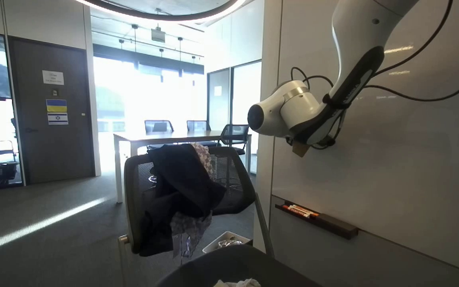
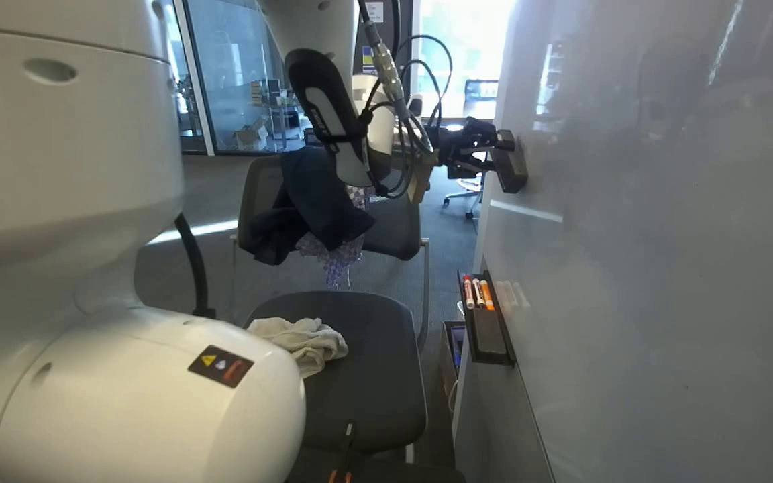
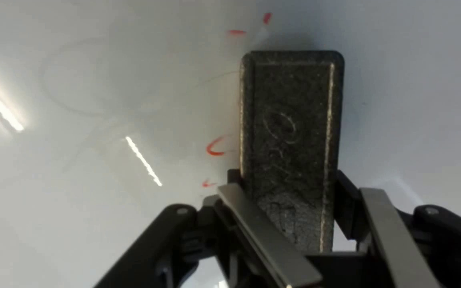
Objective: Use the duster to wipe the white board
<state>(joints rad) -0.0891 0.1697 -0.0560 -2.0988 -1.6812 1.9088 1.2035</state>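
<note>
At the far left of the wrist view, the white board carries bright streaks, likely reflections and so nothing to chase with a stroke. Next come the real targets: a small red arrow, a red curve just above it, and two red dashes higher up. The step in hand looks like the wiping itself, and a leftward sweep should serve best, a long edge leading so the widest band is covered. Then comes the gripper, its fingers parted just enough to clamp the duster by its long sides. Since they seem to hold it toward one end, pressure may fade at the free end; a steady, square push should prevent tipping. In an exterior view the duster sits at the board, though whether its whole face touches I cannot tell. In the wrist view its long axis runs almost straight up and down, free end toward the top; whether that is level, slanted or upright in the room is unclear.
</note>
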